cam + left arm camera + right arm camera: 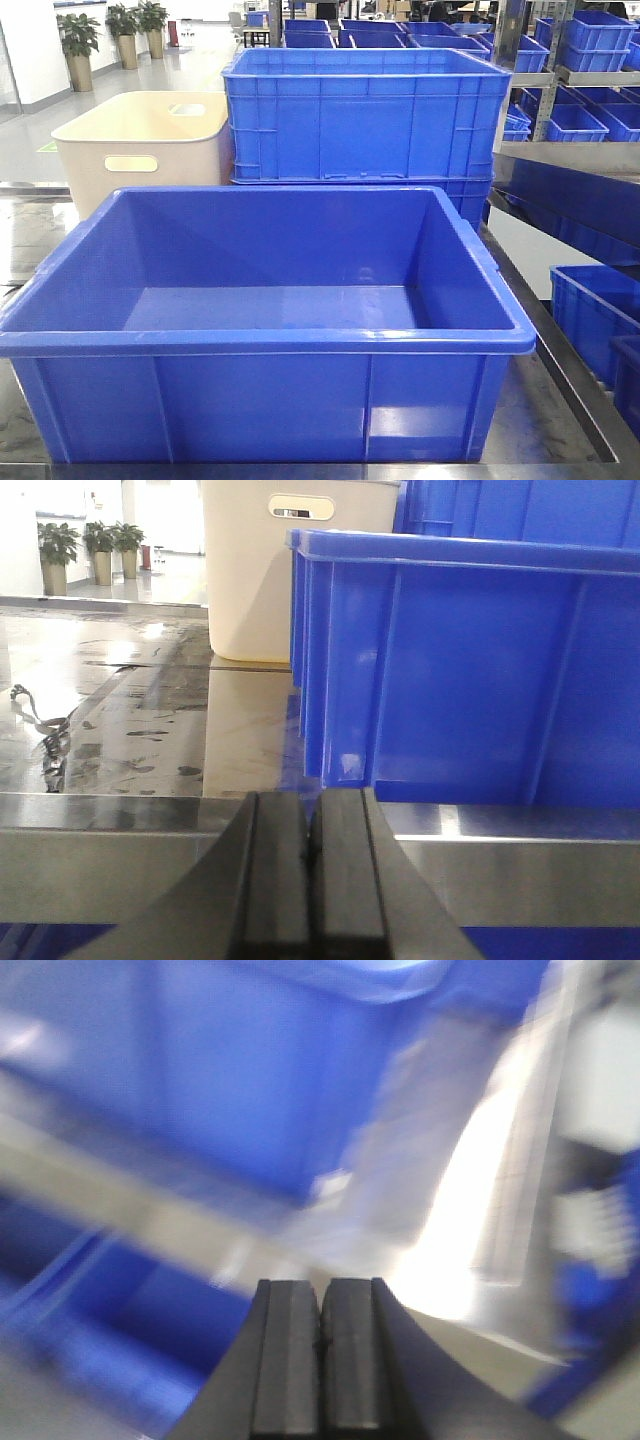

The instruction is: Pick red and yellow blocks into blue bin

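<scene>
The blue bin (pixel 265 345) stands at the front of the steel table, and I see nothing inside it. It also shows in the left wrist view (pixel 470 670) as a ribbed outer wall. The red and yellow blocks are out of view in every frame. My left gripper (pixel 312 800) is shut and empty, raised at the table's near edge, left of the bin's corner. My right gripper (pixel 321 1288) is shut and empty; its view is blurred, with a blue crate wall (pixel 250 1080) ahead. Neither gripper shows in the front view.
A cream tub (pixel 140 150) with a handle slot stands behind the bin at left, also in the left wrist view (pixel 265 570). A second blue crate (pixel 365 115) sits behind at right. Shelves of blue crates (pixel 590 110) stand right. A dark cable (pixel 40 725) lies on the table at left.
</scene>
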Motion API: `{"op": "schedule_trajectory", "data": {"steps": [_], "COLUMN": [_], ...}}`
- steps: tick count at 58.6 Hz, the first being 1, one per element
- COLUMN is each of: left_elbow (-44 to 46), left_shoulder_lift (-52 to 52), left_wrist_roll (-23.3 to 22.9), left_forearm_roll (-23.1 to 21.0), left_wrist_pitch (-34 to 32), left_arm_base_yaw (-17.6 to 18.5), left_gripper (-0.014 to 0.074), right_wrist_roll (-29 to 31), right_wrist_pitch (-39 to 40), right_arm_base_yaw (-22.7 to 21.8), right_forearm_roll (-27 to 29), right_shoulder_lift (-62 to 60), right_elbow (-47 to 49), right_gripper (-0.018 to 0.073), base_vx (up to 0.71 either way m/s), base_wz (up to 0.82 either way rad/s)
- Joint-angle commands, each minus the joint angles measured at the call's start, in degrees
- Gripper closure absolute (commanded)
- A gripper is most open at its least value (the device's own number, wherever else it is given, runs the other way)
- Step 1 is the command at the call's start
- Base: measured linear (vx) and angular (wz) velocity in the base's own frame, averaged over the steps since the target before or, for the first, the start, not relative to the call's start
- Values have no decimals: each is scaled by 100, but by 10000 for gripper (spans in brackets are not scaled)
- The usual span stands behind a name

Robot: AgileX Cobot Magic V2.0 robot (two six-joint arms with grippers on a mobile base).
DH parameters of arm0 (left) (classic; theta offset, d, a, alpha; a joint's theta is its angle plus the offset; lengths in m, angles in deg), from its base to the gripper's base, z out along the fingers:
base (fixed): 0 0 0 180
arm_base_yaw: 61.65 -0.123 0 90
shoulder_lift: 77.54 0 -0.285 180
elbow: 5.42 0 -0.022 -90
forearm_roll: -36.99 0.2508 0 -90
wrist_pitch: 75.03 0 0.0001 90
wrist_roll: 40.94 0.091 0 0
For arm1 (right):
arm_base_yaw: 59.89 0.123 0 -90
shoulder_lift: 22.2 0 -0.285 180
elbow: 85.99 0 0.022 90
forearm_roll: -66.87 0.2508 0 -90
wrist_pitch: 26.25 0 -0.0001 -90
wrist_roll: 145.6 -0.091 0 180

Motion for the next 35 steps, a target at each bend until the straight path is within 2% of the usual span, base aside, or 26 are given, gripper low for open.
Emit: {"op": "schedule_trajectory", "data": {"steps": [1,4,10,26,35], "left_elbow": [101,101,101,101,101], "left_shoulder_lift": [-96,-96,-96,-96,-96], "left_wrist_roll": [-36,-36,-36,-36,-36], "left_forearm_roll": [-2,-2,-2,-2,-2], "left_wrist_pitch": [-463,-463,-463,-458,-459], "left_arm_base_yaw": [11,11,11,8,8], "left_gripper": [597,597,597,597,596], "right_wrist_roll": [26,-64,-135,-142,-134], "right_wrist_pitch": [1116,1421,1870,2932,2869], "right_arm_base_yaw": [-477,-776,-1079,-1075,-1056], "right_forearm_roll": [-27,61,195,266,267], "right_shoulder_lift": [-590,-1018,-1576,-2333,-2333], "right_elbow": [-442,-806,-1430,-2685,-2675], "right_gripper": [573,573,570,570,570], "base_vx": [0,0,0,0,0], "base_wz": [0,0,0,0,0]}}
